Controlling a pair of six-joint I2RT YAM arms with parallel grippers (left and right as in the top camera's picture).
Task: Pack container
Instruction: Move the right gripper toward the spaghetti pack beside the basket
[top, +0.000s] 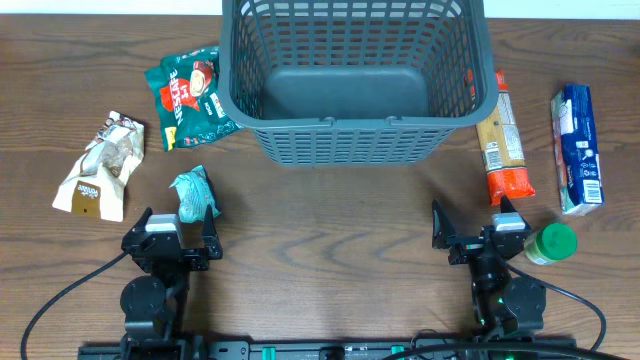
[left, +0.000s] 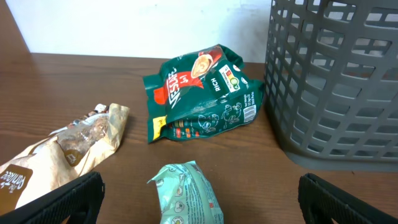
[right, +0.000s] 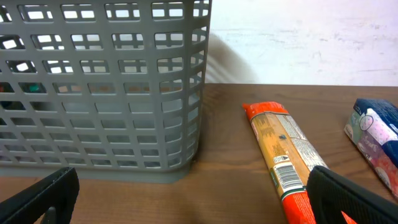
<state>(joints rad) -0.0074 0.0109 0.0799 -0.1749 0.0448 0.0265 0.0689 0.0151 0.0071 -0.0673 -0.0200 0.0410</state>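
Our left tool (top: 178, 228) and right tool (top: 472, 228) both stand apart. The container (top: 350, 126) sits at far centre. The soft teal packet (top: 192, 193) may slip out if we pinch its edge.

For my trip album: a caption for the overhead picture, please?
Empty grey basket awaits packing; left gripper and right gripper open, food packets around.

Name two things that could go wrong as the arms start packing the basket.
The green-lidded jar stands right beside the right gripper; a sideways swing could topple it. The long orange packet may catch on the high rim of the container unless tilted in.
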